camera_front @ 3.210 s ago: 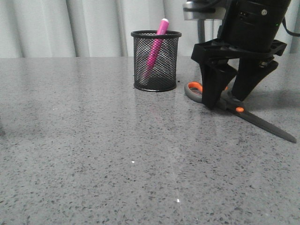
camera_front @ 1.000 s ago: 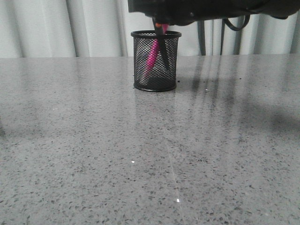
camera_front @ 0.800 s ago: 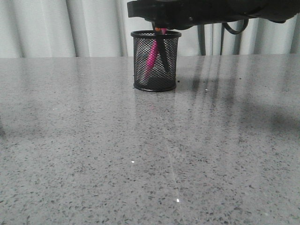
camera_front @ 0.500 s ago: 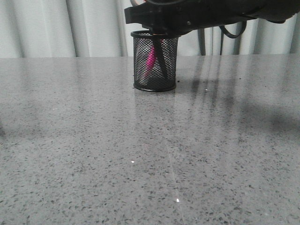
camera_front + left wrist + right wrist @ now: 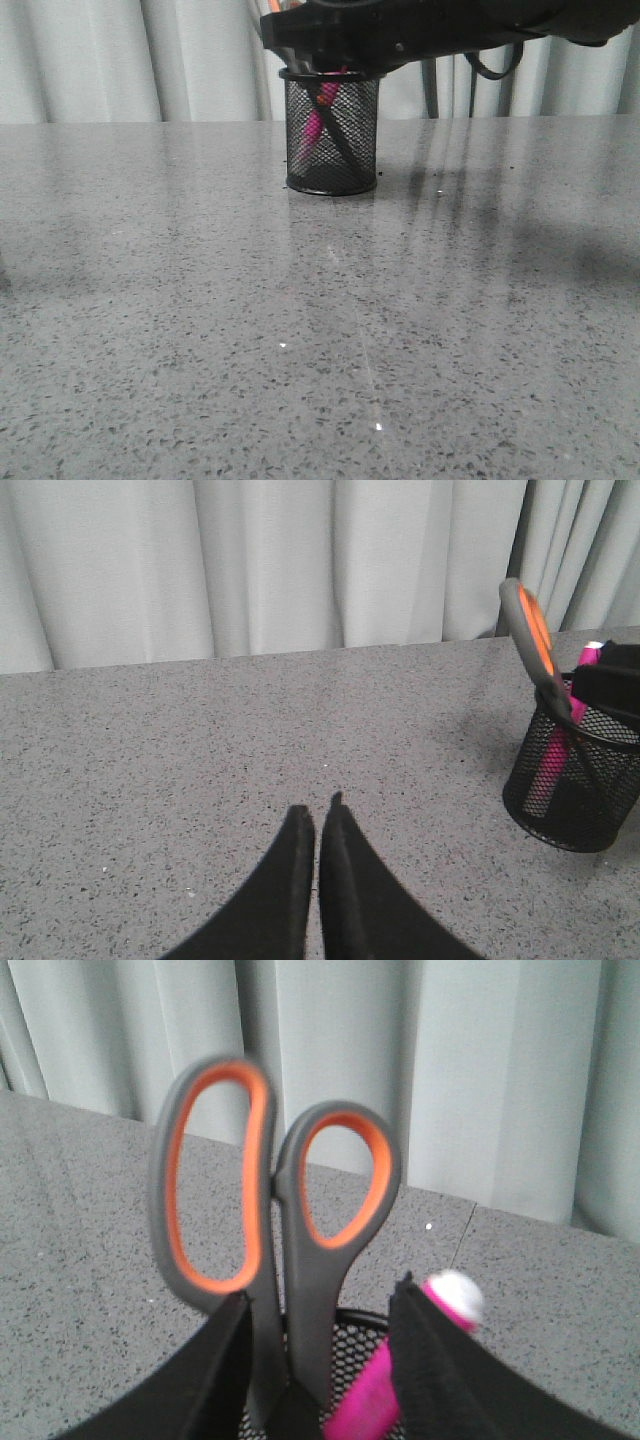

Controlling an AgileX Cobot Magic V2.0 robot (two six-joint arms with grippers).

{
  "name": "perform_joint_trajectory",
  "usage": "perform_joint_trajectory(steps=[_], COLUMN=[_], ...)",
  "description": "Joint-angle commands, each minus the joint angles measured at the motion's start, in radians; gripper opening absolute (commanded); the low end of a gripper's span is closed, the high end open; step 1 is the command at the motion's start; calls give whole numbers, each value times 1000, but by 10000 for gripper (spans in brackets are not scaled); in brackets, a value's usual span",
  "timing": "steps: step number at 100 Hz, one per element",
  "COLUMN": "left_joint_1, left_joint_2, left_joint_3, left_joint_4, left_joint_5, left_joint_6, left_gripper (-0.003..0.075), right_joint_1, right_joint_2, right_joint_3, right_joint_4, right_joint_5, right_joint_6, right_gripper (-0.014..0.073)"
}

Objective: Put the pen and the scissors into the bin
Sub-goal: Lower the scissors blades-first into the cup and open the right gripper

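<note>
The black mesh bin (image 5: 350,160) stands at the back of the table. The pink pen (image 5: 313,128) leans inside it. The scissors (image 5: 341,140) stand blades down in the bin, with the orange pivot just under the rim. My right arm (image 5: 420,30) hangs over the bin. In the right wrist view my right gripper (image 5: 320,1300) is open, its fingers on either side of the scissors' handles (image 5: 330,1175), with the pen's white end (image 5: 452,1297) by one finger. My left gripper (image 5: 318,806) is shut and empty, well aside of the bin (image 5: 590,805).
Grey speckled tabletop (image 5: 300,330) stretches toward the front. Pale curtains (image 5: 150,60) hang behind the table. A dark gap between the curtains shows behind the bin on the right.
The scissors lay on the table under my right gripper 3.2 s ago; now they stand in the bin. Over the last second they sank deeper, and the right arm came slightly lower.
</note>
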State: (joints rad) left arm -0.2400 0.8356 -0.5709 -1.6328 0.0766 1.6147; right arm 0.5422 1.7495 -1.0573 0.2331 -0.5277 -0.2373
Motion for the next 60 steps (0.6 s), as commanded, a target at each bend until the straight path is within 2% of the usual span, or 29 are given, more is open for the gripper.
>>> perform_joint_trajectory(steps=[1,13,20,32,41,60], left_joint_1=[1,1,1,1,1,1], left_joint_2=[-1,-1,-1,-1,-1,-4], left_joint_3=[-33,-33,-33,-33,-33,-33], left_joint_4=[-14,-14,-14,-14,-9,32], left_joint_5=[17,17,17,15,9,7], left_joint_6=[-5,-5,-5,-5,-5,1], left_gripper=[-19,-19,-19,-19,-19,-19], right_joint_1=[-1,-1,-1,-12,-33,-109], right_joint_2=[-73,-124,-170,-272,-366,-567], right_joint_3=[-35,-33,-24,13,48,147], right_joint_4=[-9,-9,-9,-9,-9,-9], right_joint_5=[-81,-76,-76,-72,-18,133], right_joint_6=[-2,-2,-5,-68,-89,-89], right_gripper=[292,266,217,57,-74,-69])
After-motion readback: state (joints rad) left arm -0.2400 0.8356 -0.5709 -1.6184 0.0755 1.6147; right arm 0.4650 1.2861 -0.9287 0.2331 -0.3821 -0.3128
